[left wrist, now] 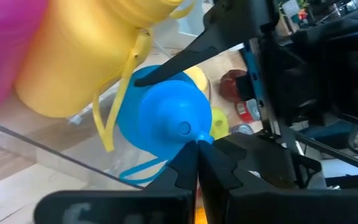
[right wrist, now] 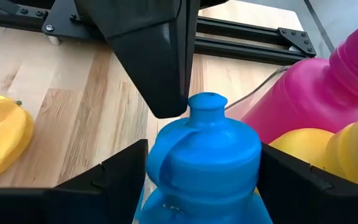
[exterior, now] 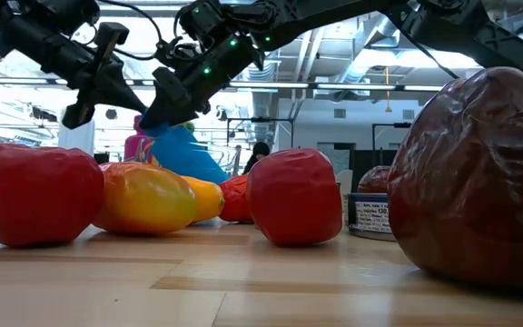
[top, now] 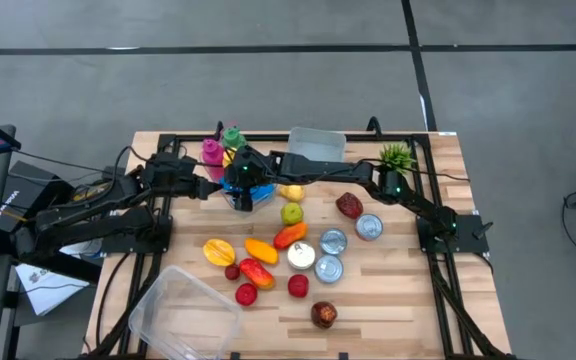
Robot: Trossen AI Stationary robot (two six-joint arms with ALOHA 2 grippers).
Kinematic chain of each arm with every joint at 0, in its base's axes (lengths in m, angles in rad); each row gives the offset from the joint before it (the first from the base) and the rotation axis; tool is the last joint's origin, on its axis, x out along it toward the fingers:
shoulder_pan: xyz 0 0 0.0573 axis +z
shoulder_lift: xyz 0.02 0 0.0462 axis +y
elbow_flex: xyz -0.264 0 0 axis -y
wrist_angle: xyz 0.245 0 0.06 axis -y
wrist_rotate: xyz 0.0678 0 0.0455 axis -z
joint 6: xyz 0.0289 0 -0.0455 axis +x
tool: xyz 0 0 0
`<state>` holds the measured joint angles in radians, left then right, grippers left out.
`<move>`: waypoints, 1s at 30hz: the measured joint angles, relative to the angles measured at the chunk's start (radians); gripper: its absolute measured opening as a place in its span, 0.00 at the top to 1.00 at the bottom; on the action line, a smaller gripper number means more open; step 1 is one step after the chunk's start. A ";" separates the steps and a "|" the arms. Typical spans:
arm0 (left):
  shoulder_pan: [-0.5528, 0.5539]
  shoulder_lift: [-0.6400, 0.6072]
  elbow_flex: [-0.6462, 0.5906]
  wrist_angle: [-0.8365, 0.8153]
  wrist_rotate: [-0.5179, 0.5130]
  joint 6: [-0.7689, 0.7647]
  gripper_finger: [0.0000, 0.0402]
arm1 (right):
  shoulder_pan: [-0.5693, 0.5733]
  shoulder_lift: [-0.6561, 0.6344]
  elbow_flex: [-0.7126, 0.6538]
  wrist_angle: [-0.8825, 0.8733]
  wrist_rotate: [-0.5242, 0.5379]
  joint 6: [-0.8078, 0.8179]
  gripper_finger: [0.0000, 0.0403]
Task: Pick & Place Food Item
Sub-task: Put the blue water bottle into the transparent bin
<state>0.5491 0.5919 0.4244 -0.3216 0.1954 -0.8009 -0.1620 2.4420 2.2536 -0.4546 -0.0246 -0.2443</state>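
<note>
A blue squeeze bottle [right wrist: 204, 168] stands tilted at the table's far middle, with my right gripper [right wrist: 202, 171] part open around it and reaching in from the table's right [top: 240, 185]. My left gripper [left wrist: 197, 149] is shut. It comes from the table's left, and its tips [right wrist: 165, 102] are right beside the bottle's cap [right wrist: 207, 102]. Pink [right wrist: 316, 93] and yellow [right wrist: 340, 149] bottles stand just behind the blue one. Toy fruits and cans lie toward the table's near side [top: 290, 235]. My right gripper is part open around the blue bottle's shoulder, one finger [right wrist: 114, 171] on each side [right wrist: 160, 165], just below the cap. The fingers slant down from the table's right. The bottle leans [exterior: 184, 154]; its base is hidden behind the fruit. My left gripper's shut tips sit at the cap's tether [left wrist: 202, 140]; I cannot tell whether they touch.
A clear tub [top: 318, 142] stands at the far edge and another [top: 183, 310] at the near left. A lemon [top: 290, 192], a green apple [top: 291, 212], red fruits [top: 349, 205], cans [top: 333, 241] and a green plant [top: 398, 155] crowd the middle and right.
</note>
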 joint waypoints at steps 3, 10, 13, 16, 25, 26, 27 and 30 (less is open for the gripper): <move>-0.001 0.000 0.000 0.013 0.008 0.000 1.00 | 0.000 0.000 -0.001 0.007 0.001 0.004 0.38; -0.001 0.000 0.000 0.043 0.047 -0.001 1.00 | 0.009 0.000 -0.001 0.002 0.002 0.019 0.50; -0.001 -0.006 0.000 0.078 0.101 -0.001 1.00 | 0.012 -0.006 -0.001 0.007 0.002 0.062 0.50; -0.001 -0.030 0.001 0.109 0.146 -0.003 1.00 | 0.012 -0.024 -0.003 0.022 0.000 0.104 0.50; 0.000 -0.163 0.002 0.225 0.153 -0.051 1.00 | 0.011 -0.061 0.000 0.184 -0.009 0.216 0.50; 0.000 -0.181 0.002 0.237 0.153 -0.053 1.00 | 0.010 -0.061 0.000 0.203 -0.020 0.231 0.50; 0.000 -0.200 0.002 0.245 0.153 -0.053 1.00 | 0.010 -0.061 0.000 0.222 -0.034 0.244 0.50; 0.000 -0.251 0.002 0.257 0.152 -0.053 1.00 | 0.014 -0.061 0.000 0.249 -0.066 0.267 0.50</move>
<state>0.5491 0.3406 0.4262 -0.0650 0.3473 -0.8543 -0.1478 2.3808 2.2536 -0.2051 -0.0903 0.0230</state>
